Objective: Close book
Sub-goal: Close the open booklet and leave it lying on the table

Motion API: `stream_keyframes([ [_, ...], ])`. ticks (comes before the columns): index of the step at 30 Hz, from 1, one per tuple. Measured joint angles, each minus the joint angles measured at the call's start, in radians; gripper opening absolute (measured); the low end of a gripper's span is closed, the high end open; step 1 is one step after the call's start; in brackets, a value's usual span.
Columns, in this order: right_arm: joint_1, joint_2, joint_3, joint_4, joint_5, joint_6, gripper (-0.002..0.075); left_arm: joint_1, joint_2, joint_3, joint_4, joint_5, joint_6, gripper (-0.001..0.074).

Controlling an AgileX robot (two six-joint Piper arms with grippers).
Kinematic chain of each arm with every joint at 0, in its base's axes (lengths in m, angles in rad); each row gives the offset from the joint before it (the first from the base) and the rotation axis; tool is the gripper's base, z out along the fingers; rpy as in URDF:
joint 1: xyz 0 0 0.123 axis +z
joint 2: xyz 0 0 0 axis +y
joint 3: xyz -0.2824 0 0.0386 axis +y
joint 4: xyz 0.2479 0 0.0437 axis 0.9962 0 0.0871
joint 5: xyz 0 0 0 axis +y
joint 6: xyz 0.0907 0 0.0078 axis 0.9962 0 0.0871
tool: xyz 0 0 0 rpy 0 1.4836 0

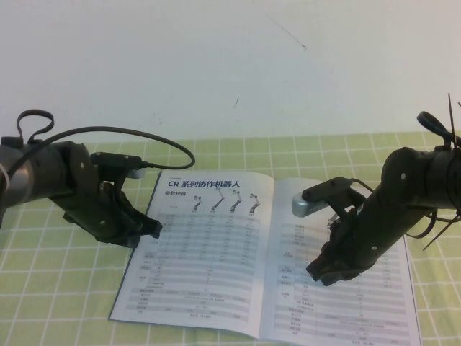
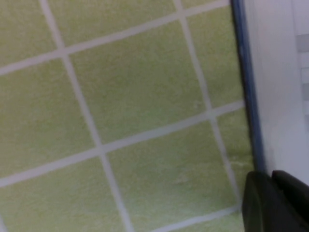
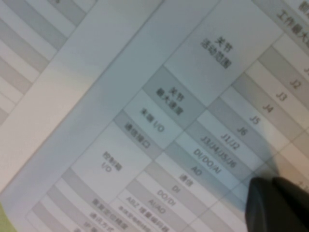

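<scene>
An open booklet (image 1: pixel 216 259) with printed tables lies flat on the green checked cloth (image 1: pixel 57 288), with both pages spread. My left gripper (image 1: pixel 153 231) sits low at the booklet's left edge, fingers together and holding nothing. In the left wrist view, that gripper (image 2: pixel 273 200) rests where the cloth meets the booklet's blue-edged cover (image 2: pixel 247 96). My right gripper (image 1: pixel 320 275) is shut and lowered onto the right page. The right wrist view shows the same gripper (image 3: pixel 274 205) close above, or on, the printed page (image 3: pixel 145 96), gripping nothing.
A white wall (image 1: pixel 216 65) rises behind the cloth. A black cable (image 1: pixel 166 144) loops from the left arm above the booklet's top left corner. Bare cloth lies to the left of and in front of the left arm.
</scene>
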Motion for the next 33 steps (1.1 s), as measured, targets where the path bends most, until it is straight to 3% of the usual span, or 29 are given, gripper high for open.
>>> stream_keyframes([
  [10, 0.000, 0.000, 0.000, 0.000, 0.004, 0.000, -0.0003, -0.009, 0.019, -0.036, 0.096, 0.053, -0.144, -0.0004],
  [21, 0.000, 0.000, 0.000, 0.000, 0.005, 0.002, -0.0003, -0.048, 0.038, -0.056, 0.044, 0.083, -0.054, -0.0002],
  [27, 0.000, 0.002, -0.002, 0.000, 0.008, 0.002, -0.0003, -0.074, 0.046, -0.057, -0.115, 0.066, 0.060, -0.0002],
  [33, 0.000, 0.002, -0.002, 0.002, 0.008, 0.002, -0.0003, -0.092, 0.066, -0.051, -0.542, 0.160, 0.299, -0.0002],
])
